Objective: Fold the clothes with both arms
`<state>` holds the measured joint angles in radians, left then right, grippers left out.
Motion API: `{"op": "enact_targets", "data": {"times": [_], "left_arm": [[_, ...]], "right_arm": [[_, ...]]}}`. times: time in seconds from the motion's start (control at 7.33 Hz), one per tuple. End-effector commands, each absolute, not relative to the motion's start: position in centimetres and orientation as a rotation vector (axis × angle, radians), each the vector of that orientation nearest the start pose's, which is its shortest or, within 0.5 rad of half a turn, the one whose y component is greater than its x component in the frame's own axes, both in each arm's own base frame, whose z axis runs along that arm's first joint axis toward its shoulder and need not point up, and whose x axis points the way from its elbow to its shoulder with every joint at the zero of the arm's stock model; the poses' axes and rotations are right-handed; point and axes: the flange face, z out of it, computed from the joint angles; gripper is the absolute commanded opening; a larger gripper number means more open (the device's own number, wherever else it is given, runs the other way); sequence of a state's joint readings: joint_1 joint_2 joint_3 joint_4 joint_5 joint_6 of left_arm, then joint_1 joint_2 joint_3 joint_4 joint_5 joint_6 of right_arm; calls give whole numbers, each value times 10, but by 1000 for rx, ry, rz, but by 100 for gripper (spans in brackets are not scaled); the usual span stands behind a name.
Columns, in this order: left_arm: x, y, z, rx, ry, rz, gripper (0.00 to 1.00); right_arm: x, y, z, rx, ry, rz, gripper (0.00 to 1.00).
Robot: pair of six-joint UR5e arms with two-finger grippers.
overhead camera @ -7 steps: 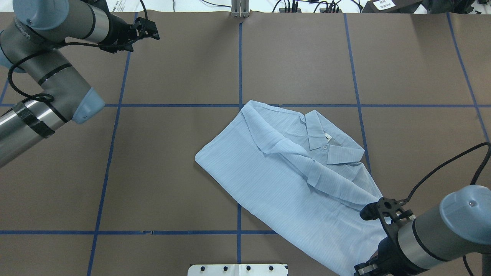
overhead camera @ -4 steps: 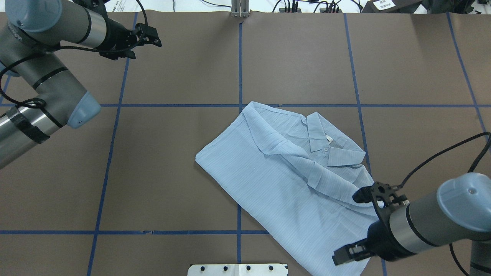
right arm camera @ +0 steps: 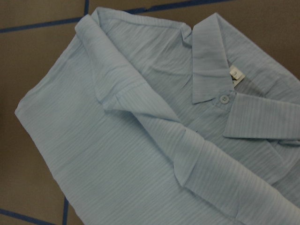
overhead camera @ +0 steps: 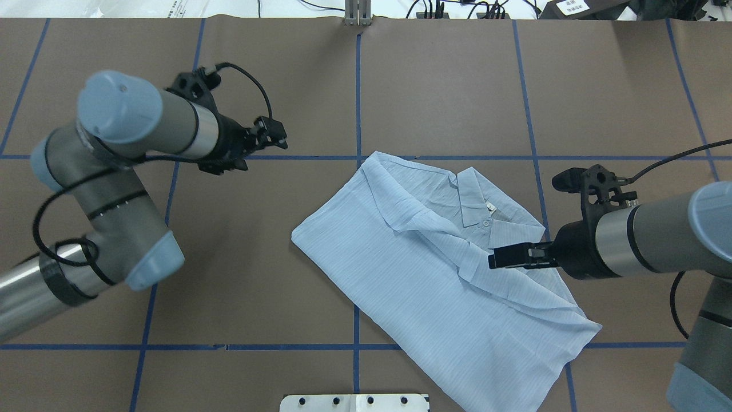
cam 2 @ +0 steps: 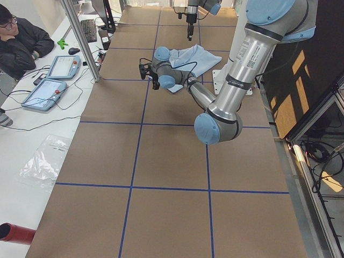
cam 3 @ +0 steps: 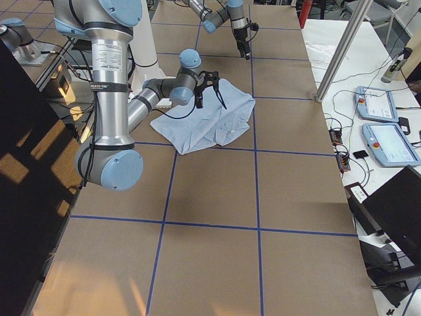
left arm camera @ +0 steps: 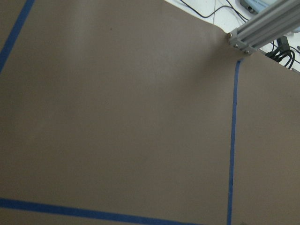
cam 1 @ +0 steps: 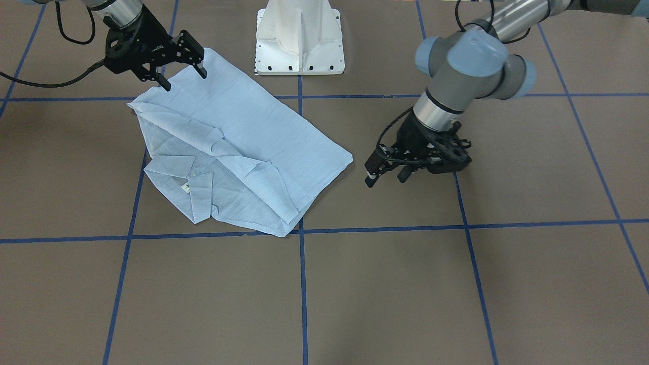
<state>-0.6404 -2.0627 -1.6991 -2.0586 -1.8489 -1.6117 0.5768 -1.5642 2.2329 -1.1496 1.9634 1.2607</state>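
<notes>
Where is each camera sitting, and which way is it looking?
Front-facing: across the table, facing the robot; shirt, left hand, right hand.
Overhead: behind robot, looking down; left arm, right arm.
Left side: table's end; left arm nearest.
Right side: other end; right arm nearest.
Left wrist: table, blue tape; no hand.
Right wrist: shirt collar; no hand.
Shared: all but left wrist show the shirt.
</notes>
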Motion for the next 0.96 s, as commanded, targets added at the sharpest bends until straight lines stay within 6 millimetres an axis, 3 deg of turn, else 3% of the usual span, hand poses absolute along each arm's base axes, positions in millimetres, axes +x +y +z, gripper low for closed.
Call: {"op": "enact_targets", "data": {"times": [0.0,0.14,0.41,0.82], "left_arm": [[535,-401,268,58,1051,-483,91],[544,-390,270,46,1043,-468,86],[554,-390,278,43,1023,-467,82],[556,-391,271,44,1032,-465,70]], "right_arm": [[-306,-342,299,191,-1109,80,100],[-307,-343,299,196,-1106,84,100],[-306,-343,297,197,-1110,84,100],[-304,-344,298,199,-1108,88,100]]}}
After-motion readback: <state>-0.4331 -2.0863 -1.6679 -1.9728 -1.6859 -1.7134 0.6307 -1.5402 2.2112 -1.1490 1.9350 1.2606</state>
